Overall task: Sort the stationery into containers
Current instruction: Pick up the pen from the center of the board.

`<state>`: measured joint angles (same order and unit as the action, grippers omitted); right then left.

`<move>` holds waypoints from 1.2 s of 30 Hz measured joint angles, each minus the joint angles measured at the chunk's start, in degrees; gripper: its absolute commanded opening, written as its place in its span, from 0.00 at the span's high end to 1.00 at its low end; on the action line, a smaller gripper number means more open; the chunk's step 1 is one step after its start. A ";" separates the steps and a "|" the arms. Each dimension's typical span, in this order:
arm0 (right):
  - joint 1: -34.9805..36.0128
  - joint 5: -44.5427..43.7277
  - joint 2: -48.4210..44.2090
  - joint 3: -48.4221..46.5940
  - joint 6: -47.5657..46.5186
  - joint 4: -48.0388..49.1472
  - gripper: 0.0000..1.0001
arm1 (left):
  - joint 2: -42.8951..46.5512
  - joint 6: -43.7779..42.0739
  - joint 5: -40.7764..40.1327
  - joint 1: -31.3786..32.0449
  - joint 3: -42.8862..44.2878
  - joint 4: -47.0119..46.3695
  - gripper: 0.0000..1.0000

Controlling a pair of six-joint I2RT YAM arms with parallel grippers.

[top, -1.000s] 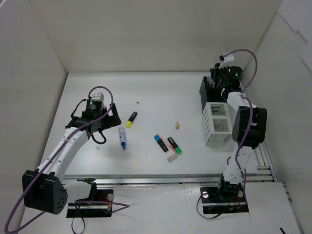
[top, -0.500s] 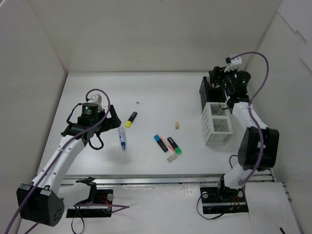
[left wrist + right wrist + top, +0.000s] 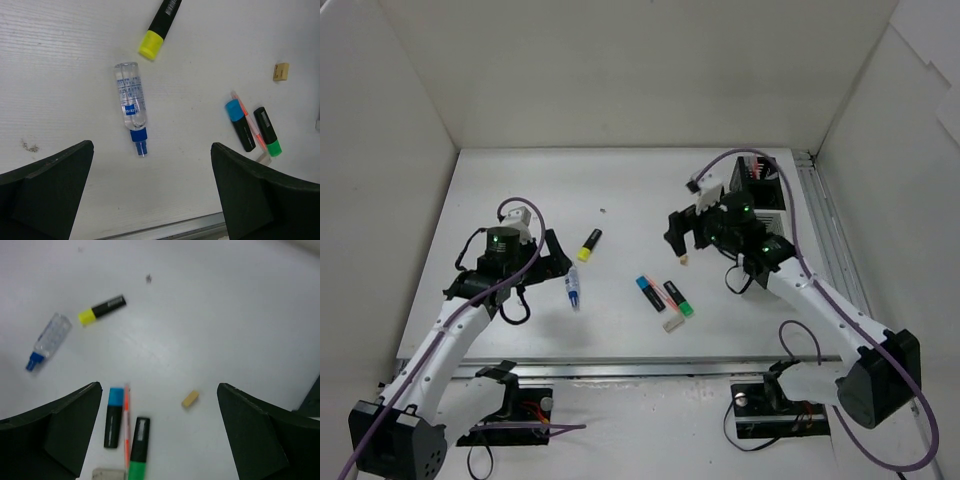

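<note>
Tube [image 3: 131, 102]: we see it flat on the table [image 3: 60, 60], well left of the blue highlighter [image 3: 239, 125].
Tube axis: runs near to far, with the blue tip pointing at the near edge.
Left hand [image 3: 151, 147]: open and empty above the tip, its gap crossing that axis. We judge it the nearer arm.
Right hand [image 3: 159, 387]: open and empty, over the eraser [image 3: 190, 398].

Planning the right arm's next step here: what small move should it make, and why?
Probably lower the right gripper toward the beige eraser: its jaws stand open and hold nothing, and in the wrist view the eraser lies loose in the gap between them.
</note>
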<state>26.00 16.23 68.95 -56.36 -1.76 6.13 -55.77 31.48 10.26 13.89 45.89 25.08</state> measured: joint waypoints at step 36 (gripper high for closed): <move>20.57 -27.50 34.49 -5.70 -2.29 -11.17 0.03 | 9.97 0.26 -3.23 2.58 -5.42 2.08 0.01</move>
<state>46.57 -11.27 103.44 -62.06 -4.05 -5.04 -45.80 31.75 7.03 16.47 40.47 27.16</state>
